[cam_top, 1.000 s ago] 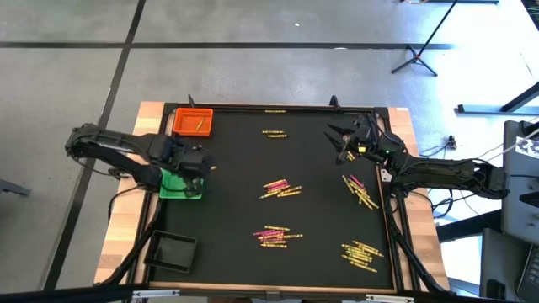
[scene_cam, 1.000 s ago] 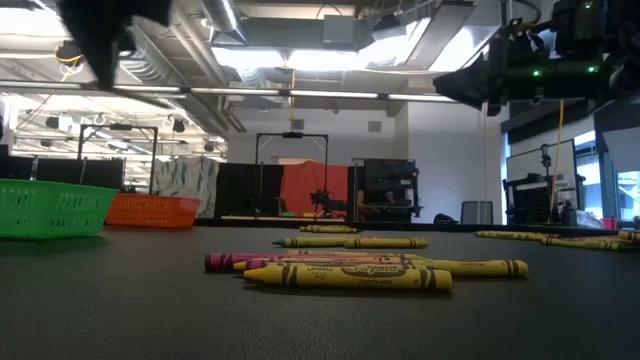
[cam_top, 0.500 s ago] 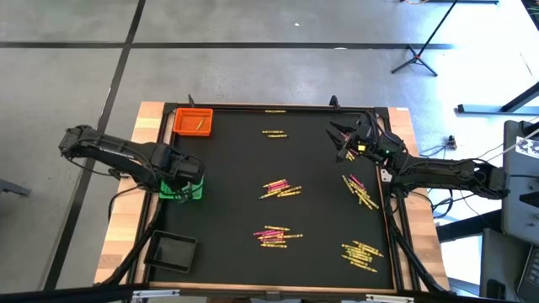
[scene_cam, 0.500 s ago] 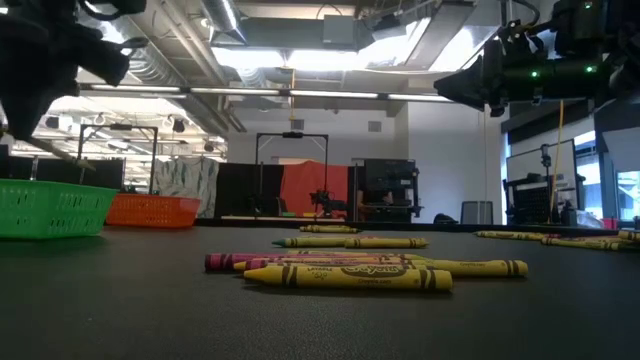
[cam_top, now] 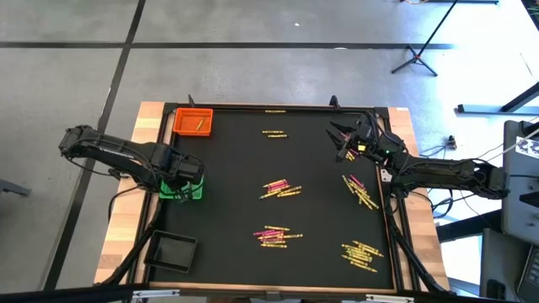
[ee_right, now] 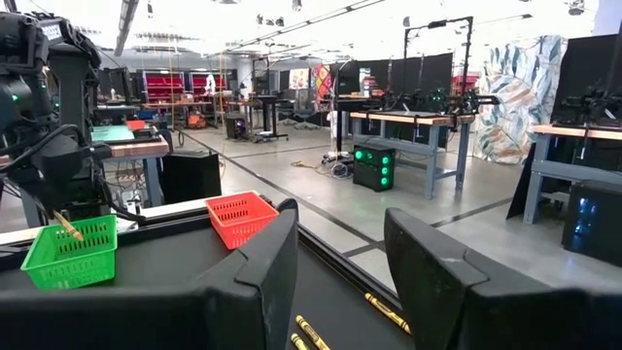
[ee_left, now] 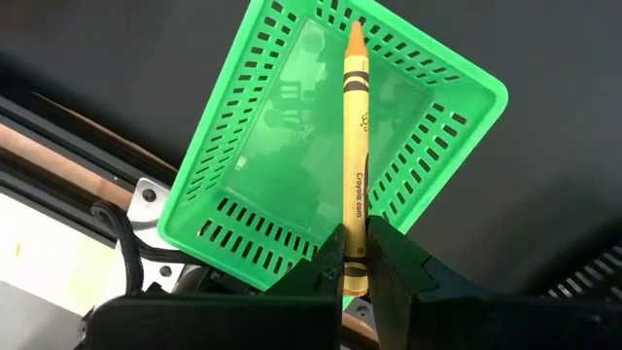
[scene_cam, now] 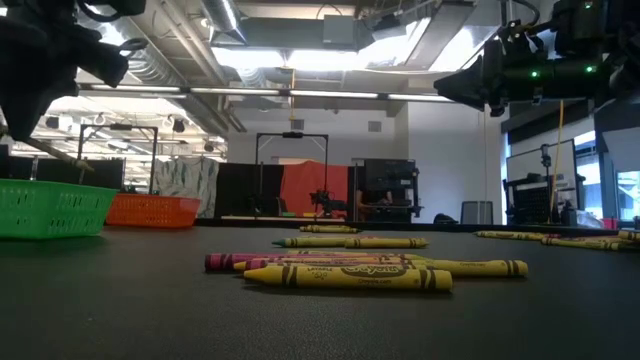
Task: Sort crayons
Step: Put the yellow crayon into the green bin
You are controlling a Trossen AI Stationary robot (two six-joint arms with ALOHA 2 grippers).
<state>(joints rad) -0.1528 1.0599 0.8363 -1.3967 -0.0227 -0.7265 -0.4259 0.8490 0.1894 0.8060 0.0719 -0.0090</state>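
At mid-left of the high view, the left gripper (cam_top: 187, 178) is held directly over the green tray (cam_top: 180, 190), which sits on the black mat (cam_top: 320, 210) near its left edge. From the left wrist view its fingers (ee_left: 326, 267) are seen pinched on one end of an orange-gold crayon (ee_left: 355, 156), the rest of the stick lying across the open mouth of the green tray (ee_left: 292, 156). Contact between crayon and tray cannot be told.

An orange tray (cam_top: 194, 122) is noted at the upper left of the mat, with one crayon (cam_top: 200, 124) lying inside it. A black tray (cam_top: 171, 251) is seen at the lower left.

At upper right of the high view, the right gripper (cam_top: 345, 139) is held above the mat, close to some crayons. In the right wrist view its fingers (ee_right: 258, 277) are seen spread apart, with nothing between them.

Loose crayons are recorded in scattered clusters: a small group near the top centre (cam_top: 273, 133), a pink-and-yellow group at centre (cam_top: 280, 188), another below centre (cam_top: 274, 236), one at right beside the right arm (cam_top: 360, 190), and one at lower right (cam_top: 360, 255). In the low view the nearest pile (scene_cam: 350, 268) is seen lying flat on the mat, yellow sticks over a magenta one.
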